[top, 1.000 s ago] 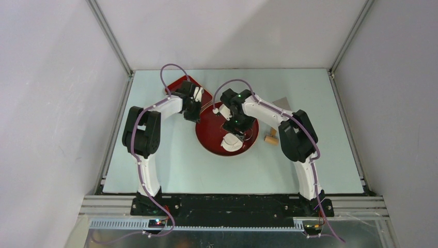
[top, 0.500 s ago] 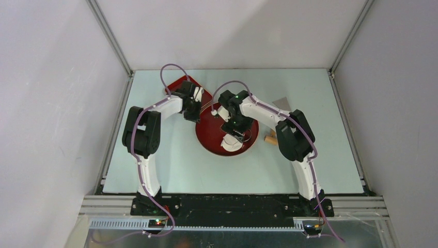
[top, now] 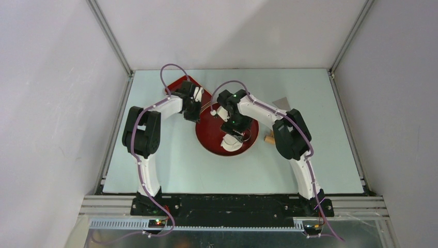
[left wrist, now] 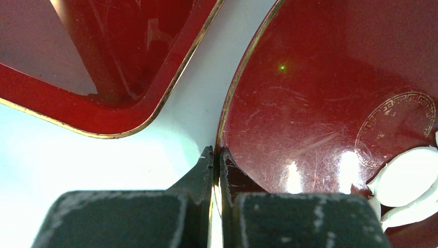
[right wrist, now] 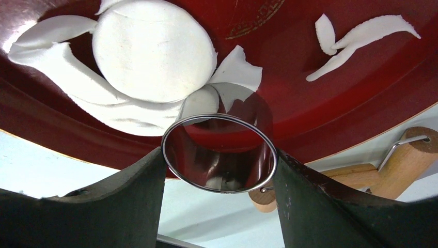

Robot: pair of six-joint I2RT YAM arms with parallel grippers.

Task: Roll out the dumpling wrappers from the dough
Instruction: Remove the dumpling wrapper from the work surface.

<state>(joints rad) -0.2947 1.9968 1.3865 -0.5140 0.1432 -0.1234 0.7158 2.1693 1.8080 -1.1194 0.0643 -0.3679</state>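
A round white dumpling wrapper [right wrist: 152,54] lies on the round red plate [right wrist: 330,103], ringed by ragged white dough scraps [right wrist: 103,101]; the white dough also shows in the top view [top: 231,144]. More scraps [right wrist: 356,39] lie further in. My right gripper [right wrist: 219,155] is shut on a shiny metal ring cutter [right wrist: 219,152] held over the plate's near side, beside the wrapper. My left gripper [left wrist: 217,155] is shut on the plate's gold rim [left wrist: 230,111] at its left edge. In the left wrist view the white dough [left wrist: 408,181] shows at the right edge.
A square red tray [left wrist: 103,62] sits just left of the plate, also in the top view [top: 181,83]. A wooden roller [right wrist: 397,165] with a wire handle lies on the table right of the plate [top: 270,137]. A grey scraper [top: 282,103] lies at the back right.
My right arm has shifted slightly left over the plate with the ring cutter. The left arm has not moved.
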